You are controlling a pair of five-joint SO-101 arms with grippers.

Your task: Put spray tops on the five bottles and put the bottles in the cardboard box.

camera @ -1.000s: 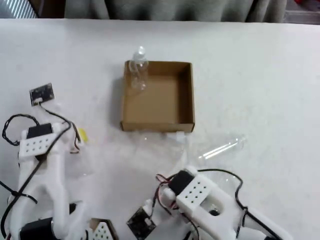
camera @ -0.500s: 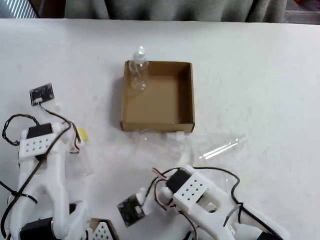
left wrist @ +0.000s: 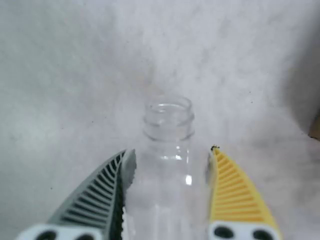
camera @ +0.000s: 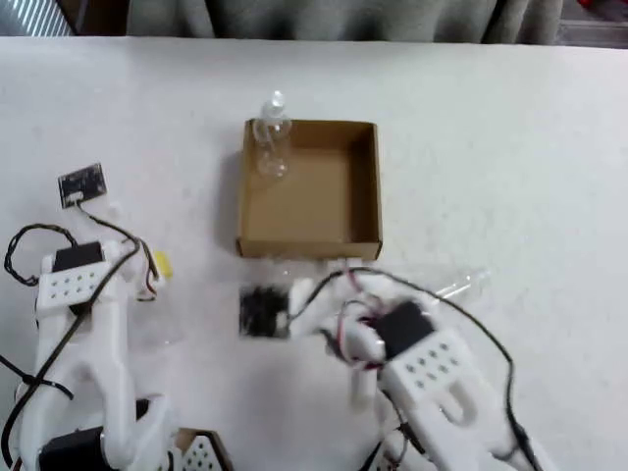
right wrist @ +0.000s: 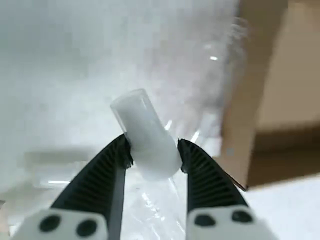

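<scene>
Spray top and open bottle both gripped, near the cardboard box (camera: 309, 245).
The right gripper (right wrist: 152, 145) jaws pinch a white spray top (right wrist: 142, 125) just before the box's near wall. The left gripper (left wrist: 171, 151) jaws close on an uncapped bottle (left wrist: 168, 120) left of the box. A capped bottle (camera: 272, 137) stands at its far-left corner. The top sits tilted, so it could meet the neck askew and slip.

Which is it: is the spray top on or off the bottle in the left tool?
Off: the bottle in the left tool shows a bare, open neck.
</scene>
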